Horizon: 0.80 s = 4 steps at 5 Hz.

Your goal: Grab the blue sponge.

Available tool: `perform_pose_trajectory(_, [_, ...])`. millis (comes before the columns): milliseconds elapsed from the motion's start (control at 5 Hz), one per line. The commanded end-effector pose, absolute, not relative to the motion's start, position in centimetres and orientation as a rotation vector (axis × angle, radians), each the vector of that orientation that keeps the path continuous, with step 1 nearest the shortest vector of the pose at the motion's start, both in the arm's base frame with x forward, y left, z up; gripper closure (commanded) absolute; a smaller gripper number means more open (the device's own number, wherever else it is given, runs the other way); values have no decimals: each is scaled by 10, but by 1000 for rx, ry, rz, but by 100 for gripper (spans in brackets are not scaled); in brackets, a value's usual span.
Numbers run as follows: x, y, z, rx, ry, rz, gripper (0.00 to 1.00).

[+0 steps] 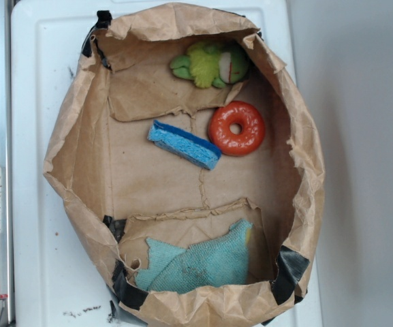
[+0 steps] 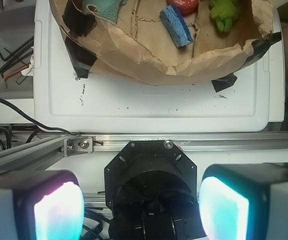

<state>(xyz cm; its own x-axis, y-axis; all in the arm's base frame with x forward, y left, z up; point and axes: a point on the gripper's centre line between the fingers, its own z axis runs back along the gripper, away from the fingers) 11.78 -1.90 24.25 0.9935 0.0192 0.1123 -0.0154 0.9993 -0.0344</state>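
Sponge (image 1: 183, 144) lies touching orange ring (image 1: 236, 128), unobstructed.

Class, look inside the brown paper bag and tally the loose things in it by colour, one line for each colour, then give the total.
Blue: 1, the sponge
Orange: 1, the ring
Green: 1, the plush toy
Teal: 1, the cloth
Total: 4
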Motion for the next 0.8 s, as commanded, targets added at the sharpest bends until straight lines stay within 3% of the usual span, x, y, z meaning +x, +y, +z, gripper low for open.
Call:
perform_pose_trajectory(0, [118, -19, 242, -33, -113, 17, 0])
perform_pose_trajectory(200, [162, -17, 222, 20, -163, -12, 0])
perform_pose_trajectory(600, [224, 13, 178, 49, -155, -62, 0])
